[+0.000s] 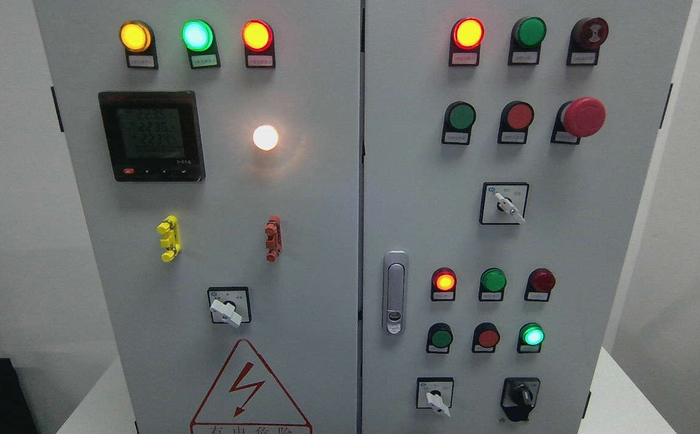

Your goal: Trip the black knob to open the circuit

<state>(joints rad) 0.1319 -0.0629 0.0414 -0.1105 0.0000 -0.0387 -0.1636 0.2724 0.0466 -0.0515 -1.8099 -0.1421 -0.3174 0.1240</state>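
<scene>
At the lower right corner of the right-hand cabinet door (621,241), we are looking at the black knob (521,398), sitting on its black plate with its handle pointing roughly straight up. Neither hand is showing anywhere in the head view, so we cannot tell whether either is released, clenched or grasping anything.

Just left of the black knob we are seeing a white-handled selector switch (435,398), its lever pointing down and to the right. Above these two, we are seeing a row of a green button (441,337), a red button (488,337) and a glowing green lamp (532,335). Higher up, a lit red lamp (444,281) is shining beside an unlit green lamp (493,280) and a dark red lamp (542,280). Near the top right, a large red mushroom button (583,116) is standing out from the door. A silver door latch (394,293) is sitting upright near the seam between the doors.

On the left door (313,241), we are seeing a digital meter (151,136) showing figures, a bright white lamp (265,137), a yellow clip (169,238), a red-brown clip (272,239), another white selector switch (228,308) and a red warning triangle (249,392) with a lightning bolt. The cabinet is standing on a white worktop (621,398).
</scene>
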